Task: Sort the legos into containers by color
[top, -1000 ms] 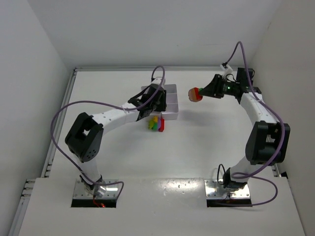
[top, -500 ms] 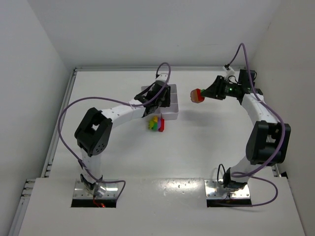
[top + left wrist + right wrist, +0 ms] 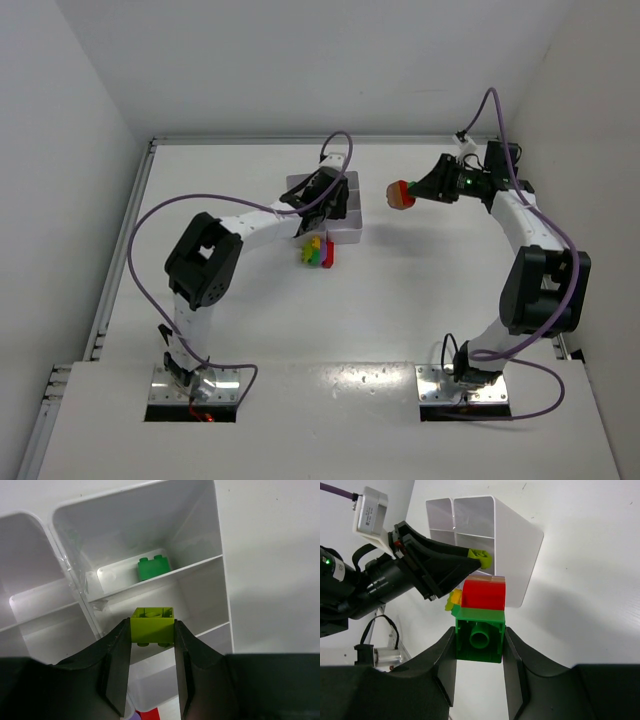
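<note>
My left gripper (image 3: 151, 632) is shut on a lime-green lego (image 3: 152, 622) and holds it above the white six-compartment tray (image 3: 200, 587), over the wall between two compartments. A dark green lego (image 3: 152, 567) lies in the far compartment. In the top view the left gripper (image 3: 320, 196) is over the tray (image 3: 348, 215). My right gripper (image 3: 479, 642) is shut on a green lego (image 3: 480, 640) with a red lego (image 3: 483, 594) stuck on it, held in the air right of the tray (image 3: 399, 192).
A small pile of yellow, green and red legos (image 3: 318, 252) lies on the table just in front of the tray. The tray's outer wall (image 3: 515, 550) and the left gripper's fingers (image 3: 445, 567) show in the right wrist view. White walls enclose the table.
My left arm has swung its elbow right and carried the lime-green lego farther over the tray. The right gripper has stayed almost still with its stack.
</note>
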You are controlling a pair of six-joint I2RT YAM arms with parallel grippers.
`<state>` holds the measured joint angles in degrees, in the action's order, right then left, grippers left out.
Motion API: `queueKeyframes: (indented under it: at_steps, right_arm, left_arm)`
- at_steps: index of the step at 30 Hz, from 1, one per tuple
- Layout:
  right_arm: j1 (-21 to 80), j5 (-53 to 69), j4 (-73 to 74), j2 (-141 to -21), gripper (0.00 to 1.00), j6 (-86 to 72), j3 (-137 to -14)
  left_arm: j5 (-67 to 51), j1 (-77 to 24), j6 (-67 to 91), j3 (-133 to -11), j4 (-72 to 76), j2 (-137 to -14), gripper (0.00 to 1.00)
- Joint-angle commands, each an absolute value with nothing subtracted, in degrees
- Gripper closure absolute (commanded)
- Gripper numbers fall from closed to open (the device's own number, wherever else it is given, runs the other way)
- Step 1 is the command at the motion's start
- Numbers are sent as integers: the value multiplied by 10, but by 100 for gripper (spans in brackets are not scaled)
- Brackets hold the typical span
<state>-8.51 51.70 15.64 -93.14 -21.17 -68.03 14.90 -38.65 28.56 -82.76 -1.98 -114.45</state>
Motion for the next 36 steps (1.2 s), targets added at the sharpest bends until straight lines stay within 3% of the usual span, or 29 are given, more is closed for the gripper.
queueKeyframes:
  at_steps: [1, 5, 10, 13, 16, 17, 20, 23, 25, 36]
  right_arm:
    - [-89, 541, 142, -914, 100, -207, -682]
    - [-89, 541, 142, -919, 100, -207, -682]
    - [-83, 559, 142, -938, 100, -207, -693]
    - [-77, 590, 118, -949, 100, -228, -693]
    - [-77, 636, 84, -954, 100, -263, -693]
    - [-77, 669, 72, -961, 100, -278, -686]
    - [-71, 728, -26, -974, 100, -373, -670]
    - [-58, 765, -70, -979, 100, -410, -663]
    - [-42, 784, -65, -984, 100, -410, -668]
    - [1, 802, -52, -962, 100, -410, -679]
  left_arm:
    - [140, -380, 277, -848, -1, -1144, 67]
    - [107, -380, 277, -841, 25, -1129, 40]
    - [72, -380, 264, -830, 57, -1093, 19]
    - [41, -374, 258, -816, 57, -1053, 20]
    - [-112, -346, 237, -781, 93, -996, 30]
    - [-270, -336, 217, -773, 99, -984, 30]
    - [-514, -300, 273, -730, 201, -971, 30]
    - [-596, -275, 433, -673, 359, -971, 30]
    - [-602, -265, 488, -643, 430, -971, 29]
    - [-618, -248, 506, -643, 435, -996, 31]
